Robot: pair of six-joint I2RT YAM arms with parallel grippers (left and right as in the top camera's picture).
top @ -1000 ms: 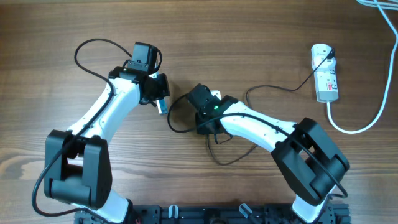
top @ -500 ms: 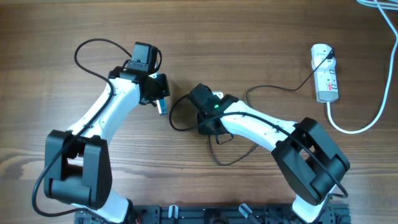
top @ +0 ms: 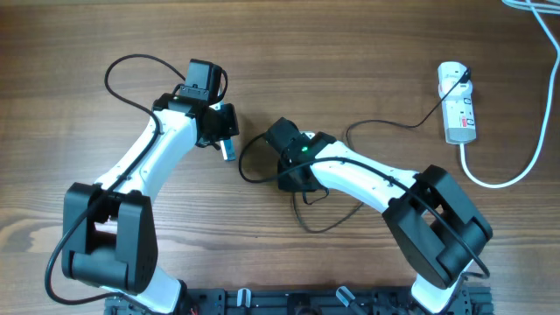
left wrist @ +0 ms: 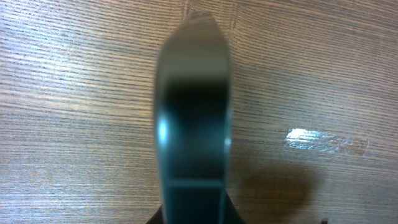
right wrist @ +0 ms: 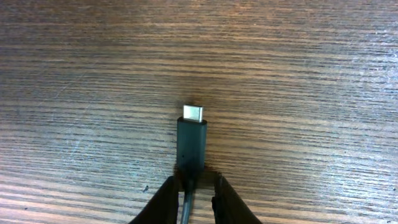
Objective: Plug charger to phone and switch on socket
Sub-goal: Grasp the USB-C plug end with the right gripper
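Note:
The phone [top: 229, 151] shows overhead as a thin cyan sliver under my left gripper [top: 225, 131]. In the left wrist view the phone [left wrist: 193, 106] is a blurred dark slab seen edge-on, and my left gripper [left wrist: 194, 219] is shut on it. The charger [top: 385, 123] is a thin black cable running from the socket [top: 458, 103] to my right gripper [top: 280, 142]. Its plug tip [right wrist: 191, 146] lies on the wood, pointing away from my right gripper [right wrist: 194, 182]. That gripper's fingers straddle the plug's rear end; the left one touches it and a narrow gap shows on the right.
The socket's thick white lead [top: 516, 166] curves along the right edge of the table. The charger cable loops [top: 306, 219] on the wood in front of the right arm. The left arm's black cable [top: 122, 70] arcs at the back left.
The right jaws have eased apart slightly around the plug's rear. The left arm and the phone have not moved.

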